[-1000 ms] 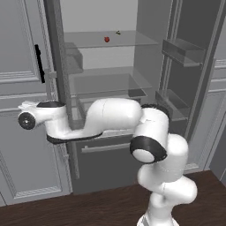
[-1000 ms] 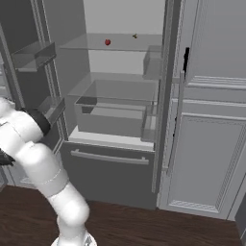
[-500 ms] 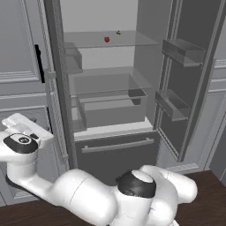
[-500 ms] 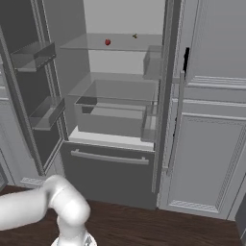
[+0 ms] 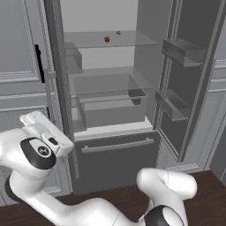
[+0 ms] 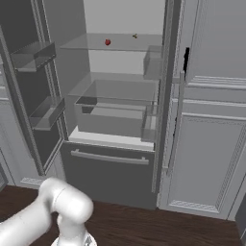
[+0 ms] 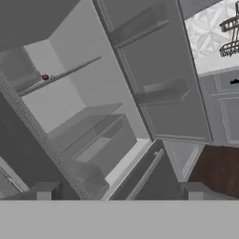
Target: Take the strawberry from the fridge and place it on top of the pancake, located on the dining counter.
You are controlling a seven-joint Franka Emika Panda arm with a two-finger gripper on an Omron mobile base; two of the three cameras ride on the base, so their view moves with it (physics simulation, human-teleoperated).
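The fridge [image 5: 115,158] stands with both doors swung open, pale inside, its bottom drawer shut. On its upper glass shelf lies the tiny red strawberry [image 5: 107,39] [image 6: 107,42], near the shelf's middle. The hand view looks up into the fridge from low on the left and shows the strawberry [image 7: 45,77] far off at the upper left. My gripper [image 7: 119,192] is open, its two dark fingertips [image 7: 44,192] wide apart with nothing between them. My hand [image 5: 43,130] hangs low, left of the fridge and well below the shelf. The pancake is out of view.
The open doors [image 5: 185,84] [image 6: 33,91] carry shelf bins and jut out on both sides. A small dark scrap [image 6: 135,36] lies at the back of the upper shelf. Light grey cabinets [image 6: 211,144] flank the fridge. My arm's elbow [image 6: 67,204] sits low over the dark wood floor.
My arm has swung from a stretch across the fridge front at mid height down to the low left. The strawberry and the fridge have not moved.
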